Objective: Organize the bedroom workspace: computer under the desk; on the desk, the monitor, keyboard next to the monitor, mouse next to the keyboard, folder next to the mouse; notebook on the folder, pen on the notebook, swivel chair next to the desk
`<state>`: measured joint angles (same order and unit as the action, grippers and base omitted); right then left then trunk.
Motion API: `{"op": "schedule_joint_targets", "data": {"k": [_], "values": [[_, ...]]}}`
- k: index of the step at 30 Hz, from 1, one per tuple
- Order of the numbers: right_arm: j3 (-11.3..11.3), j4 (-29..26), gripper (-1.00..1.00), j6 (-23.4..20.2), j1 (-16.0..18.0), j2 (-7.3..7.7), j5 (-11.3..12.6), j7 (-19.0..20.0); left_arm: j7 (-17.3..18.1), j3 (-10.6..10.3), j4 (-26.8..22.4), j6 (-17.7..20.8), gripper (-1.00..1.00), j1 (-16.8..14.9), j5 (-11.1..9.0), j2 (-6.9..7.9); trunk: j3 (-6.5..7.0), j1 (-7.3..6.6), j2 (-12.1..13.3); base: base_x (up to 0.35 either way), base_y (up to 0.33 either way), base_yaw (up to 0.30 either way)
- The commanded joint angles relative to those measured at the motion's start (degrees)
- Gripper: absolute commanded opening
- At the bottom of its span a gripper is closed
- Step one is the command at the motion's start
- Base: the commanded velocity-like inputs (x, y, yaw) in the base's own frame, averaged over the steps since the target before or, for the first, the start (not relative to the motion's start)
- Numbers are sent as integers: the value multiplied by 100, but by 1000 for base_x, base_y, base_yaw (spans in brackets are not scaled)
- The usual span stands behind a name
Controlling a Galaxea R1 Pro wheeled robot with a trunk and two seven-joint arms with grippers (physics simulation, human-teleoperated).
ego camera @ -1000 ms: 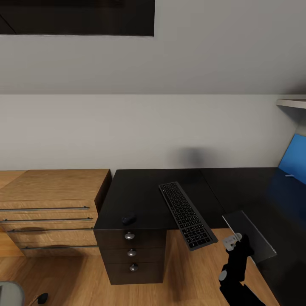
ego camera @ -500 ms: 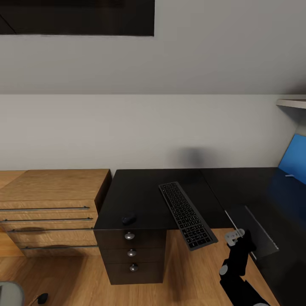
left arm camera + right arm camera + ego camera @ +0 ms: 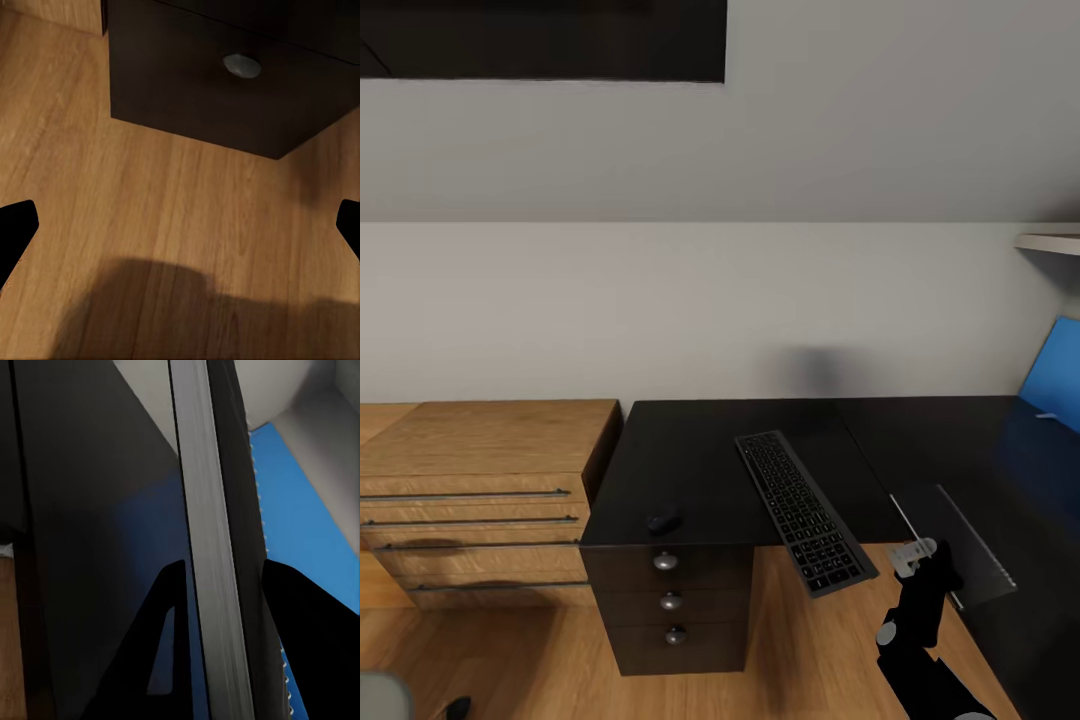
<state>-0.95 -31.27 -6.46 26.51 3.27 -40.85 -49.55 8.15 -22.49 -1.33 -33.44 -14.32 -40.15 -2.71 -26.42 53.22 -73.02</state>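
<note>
My right gripper [image 3: 925, 553] is shut on the thin dark notebook [image 3: 960, 550], held tilted over the black desk [image 3: 690, 450] at its inner corner. In the right wrist view its fingers [image 3: 169, 607] clamp the notebook's pale page edge [image 3: 199, 510], with the monitor's blue screen [image 3: 300, 510] beyond. The monitor stands at the desk's far right, a short pale stand foot [image 3: 1043, 413] at its near edge. The keyboard [image 3: 800, 510] lies askew, overhanging the front edge. Left of it sits the mouse [image 3: 663, 521]. My left gripper [image 3: 180, 225] hangs open over the floor. The computer is out of view.
The black drawer unit [image 3: 670, 600] with round knobs [image 3: 241, 66] stands under the desk's left end. A light wooden dresser [image 3: 470, 490] adjoins it on the left. A grey corner [image 3: 380, 695] shows at bottom left. A pale shelf [image 3: 1050, 242] juts out at right.
My right gripper has shifted slightly right and the notebook has tilted in its grip. The head view has drifted a little; the things on the desk stay put.
</note>
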Motion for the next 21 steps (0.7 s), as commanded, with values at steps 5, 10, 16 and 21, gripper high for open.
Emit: {"op": "schedule_joint_targets", "data": {"k": [5,10,16,21], "values": [[-10,8,-100,-57,3,-2,-56,5,46,-19,10,-13,100,-2,-62,-1,-6,2,-3,167,67,0],[-10,14,-100,-57,3,-2,-48,19,46,-19,10,-15,100,-3,-62,-1,-6,2,-3,39,32,0],[-10,16,-100,-57,3,2,-46,24,46,-19,10,-18,100,-4,-61,-1,-6,2,-3,7,90,0],[-10,16,-100,-57,3,9,-46,25,46,-19,10,-16,100,-7,-60,-1,-6,2,-3,2,22,0]]}}
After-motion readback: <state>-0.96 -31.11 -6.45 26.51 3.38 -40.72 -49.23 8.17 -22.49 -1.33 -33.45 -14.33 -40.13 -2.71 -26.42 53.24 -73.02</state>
